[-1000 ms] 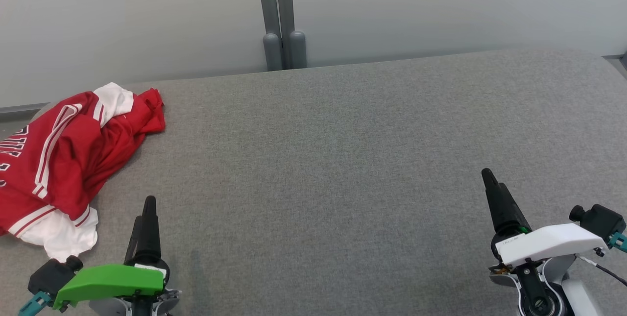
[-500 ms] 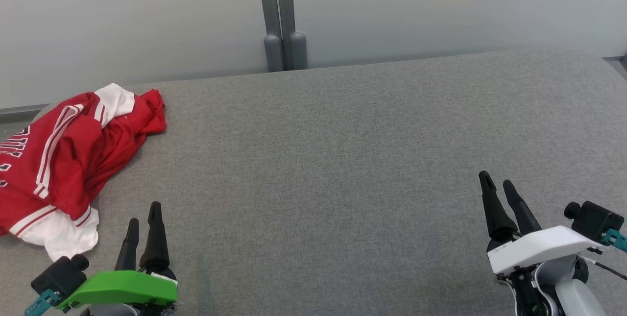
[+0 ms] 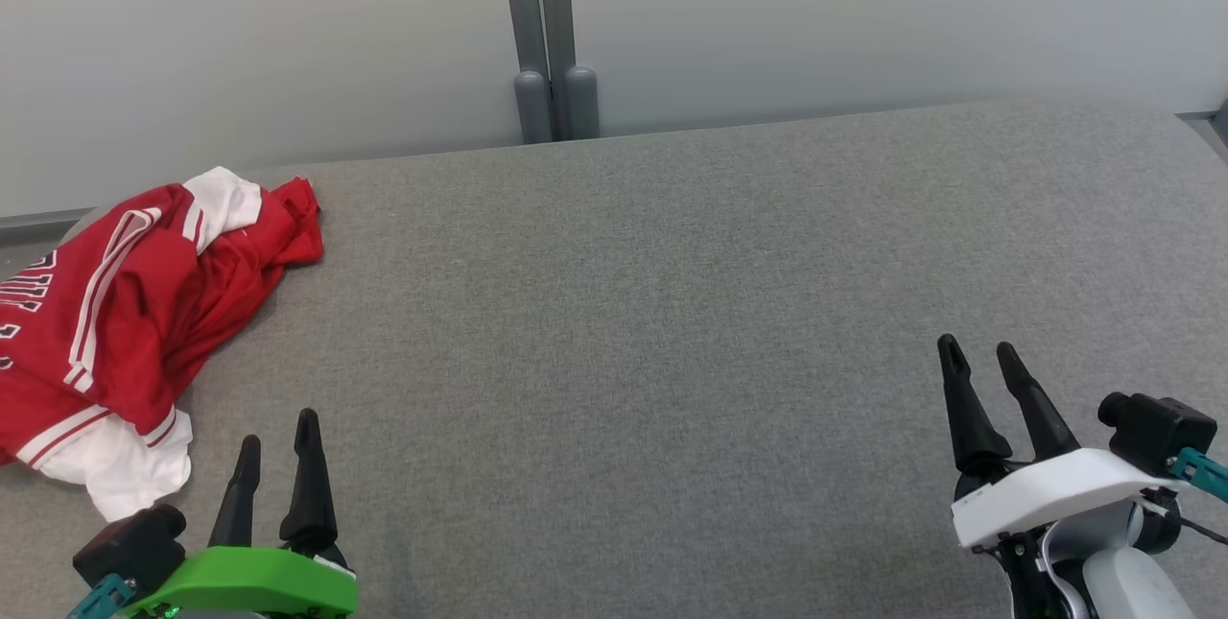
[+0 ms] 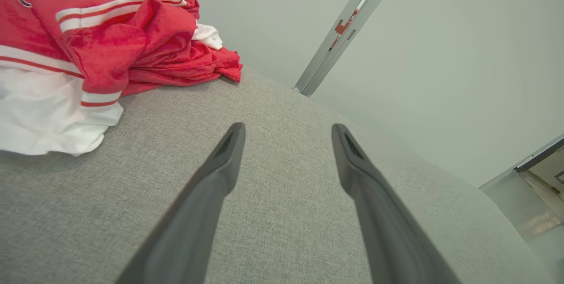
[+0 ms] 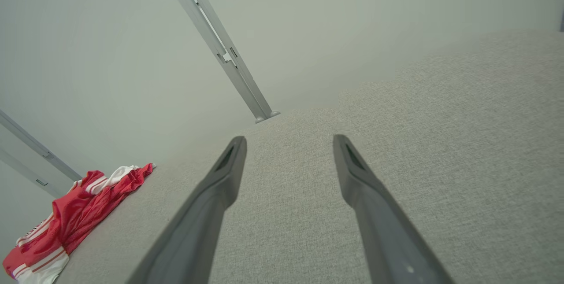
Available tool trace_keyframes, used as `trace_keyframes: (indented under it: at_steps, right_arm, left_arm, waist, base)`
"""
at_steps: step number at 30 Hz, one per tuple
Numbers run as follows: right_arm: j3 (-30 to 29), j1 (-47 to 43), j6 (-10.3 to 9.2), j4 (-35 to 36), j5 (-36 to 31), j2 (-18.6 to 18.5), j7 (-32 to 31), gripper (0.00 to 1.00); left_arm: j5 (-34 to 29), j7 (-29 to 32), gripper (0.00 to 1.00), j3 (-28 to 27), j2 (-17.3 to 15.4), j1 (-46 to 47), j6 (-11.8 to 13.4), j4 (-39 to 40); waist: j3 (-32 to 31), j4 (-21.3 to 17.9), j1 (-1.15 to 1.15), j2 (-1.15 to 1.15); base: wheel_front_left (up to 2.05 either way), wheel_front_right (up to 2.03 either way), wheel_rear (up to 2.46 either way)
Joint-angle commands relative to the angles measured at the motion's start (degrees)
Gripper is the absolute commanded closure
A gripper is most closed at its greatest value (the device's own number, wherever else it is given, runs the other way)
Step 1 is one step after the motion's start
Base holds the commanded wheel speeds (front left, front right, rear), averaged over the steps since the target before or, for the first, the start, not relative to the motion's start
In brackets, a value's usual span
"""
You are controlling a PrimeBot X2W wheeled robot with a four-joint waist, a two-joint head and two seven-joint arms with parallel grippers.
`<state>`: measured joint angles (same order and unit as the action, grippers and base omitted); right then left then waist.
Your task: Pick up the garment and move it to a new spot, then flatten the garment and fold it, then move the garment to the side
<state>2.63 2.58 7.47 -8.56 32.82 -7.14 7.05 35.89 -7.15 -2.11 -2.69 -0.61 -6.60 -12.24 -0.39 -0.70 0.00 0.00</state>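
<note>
Since a second ago, both sets of fingers have been kept open and both grippers turned a bit, almost in place. The left gripper [image 3: 278, 429] is now seen with its fingers spread and nothing between them, and the same goes for the right gripper [image 3: 977, 345]. The gap is also shown plainly in the left wrist view [image 4: 287, 126] and the right wrist view [image 5: 286, 138].

Room-wise, a wide stretch of grey padded surface [image 3: 672, 312] is laid out from the garment across to the rounded far right corner. The far edge is backed by a pale wall with a grey post [image 3: 547, 34] standing just behind it.

The garment [image 3: 125, 321] is found at the far left of the surface, close to the far edge and cut off by the left side of the head view. It's crumpled in a heap, red with white stripes and white panels; one white bit is left sticking out toward the left gripper, near it but apart from it [image 4: 110, 42]. From the right wrist view it's seen well apart, way off to the left [image 5: 75, 213].

Some black and white lettering is printed on the red fabric at the left, but it's cut off and folded, so it can't be read.
</note>
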Motion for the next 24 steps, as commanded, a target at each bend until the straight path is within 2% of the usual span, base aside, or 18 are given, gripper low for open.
trace_keyframes:
  at_steps: [1, 24]
  right_arm:
    - [0.2, -0.1, 0.02, 1.0, -2.0, -0.6, 0.6, 0.00]
    - [1.9, -1.0, 0.03, 1.3, -14.4, -1.6, 3.9, 0.00]
  left_arm:
    - [-1.8, -0.5, 0.00, -0.3, -0.6, 0.0, -0.3, 0.8]
    - [-15.5, -3.8, 0.00, -1.0, -0.8, -1.6, -0.5, 0.8]
  waist:
    - [0.0, 0.0, 0.00, 0.00]
    - [-0.1, -0.2, 0.00, 0.00]
  base:
    - [0.00, 0.00, 0.00]
    - [0.00, 0.00, 0.00]
